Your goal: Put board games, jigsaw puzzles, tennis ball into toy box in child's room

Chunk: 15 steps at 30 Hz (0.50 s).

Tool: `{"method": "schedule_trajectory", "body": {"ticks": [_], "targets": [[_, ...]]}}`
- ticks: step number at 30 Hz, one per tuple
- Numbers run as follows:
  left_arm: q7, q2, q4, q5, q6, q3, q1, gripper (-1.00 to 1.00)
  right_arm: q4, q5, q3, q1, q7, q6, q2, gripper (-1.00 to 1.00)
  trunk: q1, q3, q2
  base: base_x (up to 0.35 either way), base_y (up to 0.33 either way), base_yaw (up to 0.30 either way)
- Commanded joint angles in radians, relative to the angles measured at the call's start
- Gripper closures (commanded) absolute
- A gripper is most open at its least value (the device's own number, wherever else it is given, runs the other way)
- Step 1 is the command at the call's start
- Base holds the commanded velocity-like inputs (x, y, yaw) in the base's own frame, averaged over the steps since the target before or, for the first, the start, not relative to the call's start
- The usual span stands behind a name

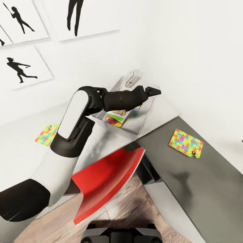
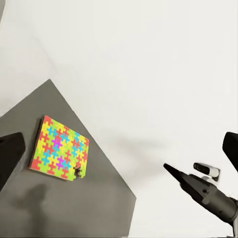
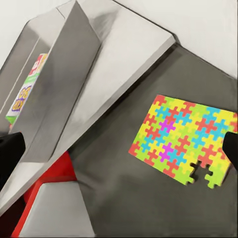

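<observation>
Grey surface (image 1: 209, 189): dark part carries one jigsaw puzzle (image 1: 186, 142), well apart from toy box (image 1: 148, 118).
Red game box (image 1: 108, 182): tilted past the surface edge, over wood floor (image 1: 128, 209); likely to slip off. What holds it is hidden.
Toy box: Skip-Bo game (image 1: 118, 116) inside, half hidden by arm.
Left hand (image 1: 153, 91): fingers apart, empty, above toy box.
Right hand: fingertips apart, edges cut off, over the jigsaw.
Second jigsaw (image 1: 47, 135): on pale surface, partly hidden.

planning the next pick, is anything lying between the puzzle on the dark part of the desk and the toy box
Nothing visible does. The jigsaw puzzle lies flat on the dark grey desk section, and the stretch of desk between it and the toy box looks bare. The box's near wall is the only thing to lift over. The left gripper hovers above the box.
</observation>
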Motion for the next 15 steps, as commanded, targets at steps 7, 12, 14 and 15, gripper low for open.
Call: {"method": "schedule_trajectory", "body": {"ticks": [7,12,14,15], "targets": [[0.135,-0.003,0.079,-0.073,0.001,-0.044,-0.049,-1.00,0.001,0.005,0.067,-0.002,-0.027,0.004,0.005,-1.00,0.001,0.001,-0.002,0.000,0.000,-0.278],[0.152,-0.004,0.095,-0.093,0.001,-0.052,-0.066,-1.00,0.002,0.005,0.078,-0.002,-0.032,0.004,0.010,-1.00,0.001,0.003,-0.002,0.000,0.000,-0.278],[0.156,-0.004,0.100,-0.098,0.001,-0.054,-0.074,-1.00,0.002,0.005,0.081,-0.002,-0.034,0.004,0.013,-1.00,0.001,0.004,-0.002,0.000,0.000,-0.278],[0.158,-0.005,0.103,-0.100,0.001,-0.055,-0.076,-1.00,0.001,0.005,0.082,-0.002,-0.034,0.004,0.014,-1.00,0.001,0.004,-0.002,0.000,0.000,-0.278]]}}
